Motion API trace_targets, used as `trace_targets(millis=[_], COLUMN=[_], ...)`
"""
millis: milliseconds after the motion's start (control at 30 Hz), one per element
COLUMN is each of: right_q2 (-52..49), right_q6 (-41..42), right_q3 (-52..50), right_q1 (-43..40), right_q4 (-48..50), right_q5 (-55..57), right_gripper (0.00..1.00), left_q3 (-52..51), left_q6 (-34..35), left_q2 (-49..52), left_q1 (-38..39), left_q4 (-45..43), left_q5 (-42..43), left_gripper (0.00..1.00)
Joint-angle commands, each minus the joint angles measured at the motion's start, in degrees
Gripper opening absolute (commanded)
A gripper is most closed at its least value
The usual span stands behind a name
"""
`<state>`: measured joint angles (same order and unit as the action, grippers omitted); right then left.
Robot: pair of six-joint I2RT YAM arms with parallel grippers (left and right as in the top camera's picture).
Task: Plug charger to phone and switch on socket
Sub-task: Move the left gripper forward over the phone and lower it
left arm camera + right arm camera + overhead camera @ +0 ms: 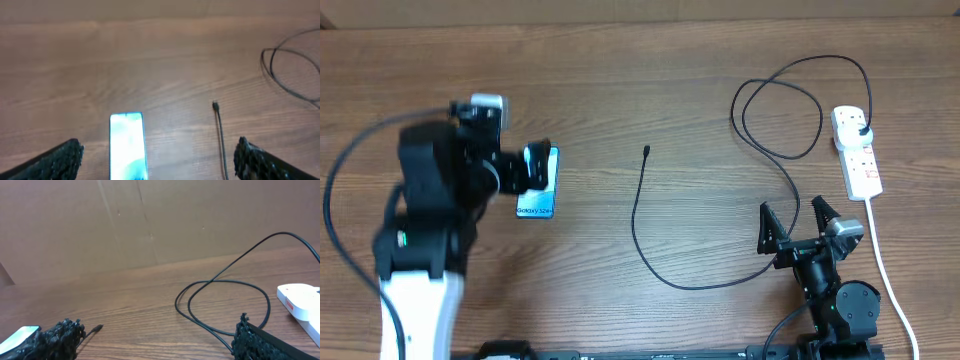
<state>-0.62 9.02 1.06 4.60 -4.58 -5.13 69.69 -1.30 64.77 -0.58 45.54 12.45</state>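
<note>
The phone (538, 203) lies on the wooden table with its blue screen lit, at the left. My left gripper (536, 168) hovers over its far end, open. In the left wrist view the phone (127, 146) lies between the spread fingertips (59, 161), nearer the left one. The charger's connector tip (647, 152) rests on the table right of the phone; its black cable (670, 277) curves round, loops and ends in a plug at the socket (858, 158). My right gripper (794, 222) stands open and empty near the front edge, beside the cable. The tip (215, 105) also shows from the left wrist.
The socket's thick white cord (886, 265) runs down the right side past the right arm. A cardboard wall (150, 220) stands behind the table. From the right wrist I see the cable loop (225, 305), the socket's end (300, 302) and the connector tip (96, 328).
</note>
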Motion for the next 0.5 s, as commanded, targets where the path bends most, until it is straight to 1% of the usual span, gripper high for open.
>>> trace_targets(millis=[0, 133, 200, 400, 467], right_q2=[0.46, 0.46, 0.46, 0.46, 0.46], right_q6=[0.11, 0.11, 0.11, 0.11, 0.11], right_q3=[-0.61, -0.61, -0.61, -0.61, -0.61], right_q1=[0.31, 0.33, 0.33, 0.33, 0.31], right_q4=[0.2, 0.2, 0.2, 0.2, 0.2], right_q5=[-0.07, -0.07, -0.07, -0.07, -0.07], right_gripper=[1.0, 1.0, 1.0, 1.0, 1.0], left_q3=[8.76, 16.11, 17.22, 17.2, 17.2], left_q6=[-2.56, -2.56, -2.56, -3.02, -2.99], left_q2=[6.73, 13.75, 15.65, 19.91, 21.22], left_q1=[-0.15, -0.15, -0.13, -0.15, -0.15], left_q4=[5.07, 12.0, 13.16, 12.87, 12.94], left_q5=[1.22, 5.6, 6.05, 0.76, 0.68], left_gripper=[1.0, 1.0, 1.0, 0.99, 0.99])
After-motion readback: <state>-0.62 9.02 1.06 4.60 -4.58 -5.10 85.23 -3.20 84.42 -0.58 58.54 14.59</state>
